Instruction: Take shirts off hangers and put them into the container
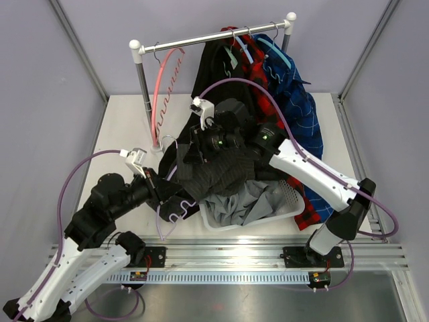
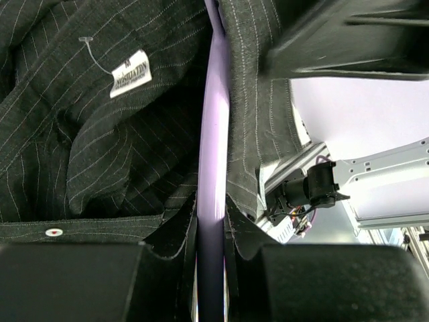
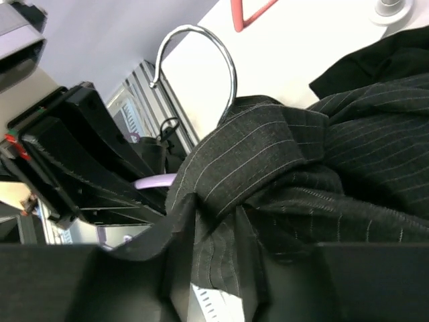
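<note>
My left gripper [image 1: 171, 196] [image 2: 213, 249] is shut on the arm of a purple hanger [image 2: 213, 134] [image 1: 177, 213] at the container's near left corner. A dark charcoal pinstriped shirt [image 1: 221, 171] [image 2: 100, 147] [image 3: 348, 134] still drapes over that hanger. The hanger's metal hook [image 3: 214, 47] sticks up behind the collar. My right gripper [image 1: 196, 146] [image 3: 221, 235] is closing its fingers on the shirt's collar fabric. The white mesh container [image 1: 289, 196] sits under the shirt and holds a grey shirt [image 1: 249, 204].
A white-and-steel rail [image 1: 214, 37] stands at the back with an empty pink hanger [image 1: 163, 87]. A red plaid shirt [image 1: 258, 67] and a blue plaid shirt [image 1: 300, 111] hang at its right end, trailing down beside the container.
</note>
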